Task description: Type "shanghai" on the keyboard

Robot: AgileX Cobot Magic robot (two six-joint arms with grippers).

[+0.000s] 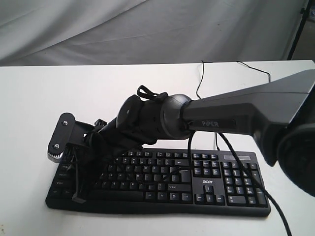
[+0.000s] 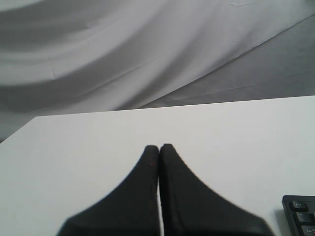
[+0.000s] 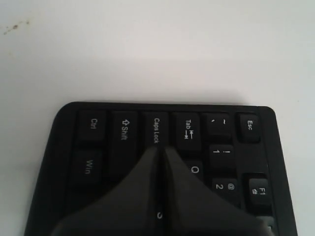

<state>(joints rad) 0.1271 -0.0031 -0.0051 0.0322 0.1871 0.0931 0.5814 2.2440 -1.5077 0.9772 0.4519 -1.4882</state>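
Observation:
The black keyboard (image 1: 206, 184) with its white acer logo (image 1: 204, 181) lies near the table's front edge. Its thin cable (image 1: 199, 83) runs toward the back. My right arm reaches across to the keyboard's left end, where my right gripper (image 1: 78, 197) points down at the keys. In the right wrist view the right gripper (image 3: 161, 147) is shut, its tips over the key just beside Caps Lock (image 3: 156, 130); an S legend shows through the slit between the fingers. My left gripper (image 2: 159, 146) is shut and empty above bare table, with a keyboard corner (image 2: 300, 216) beside it.
The white table (image 1: 74, 88) extends behind and to the left of the keyboard. A grey cloth backdrop (image 1: 147, 29) hangs behind it. A black stand leg (image 1: 298, 29) is at the back right. The right arm's loose cable (image 1: 236, 157) hangs over the number pad.

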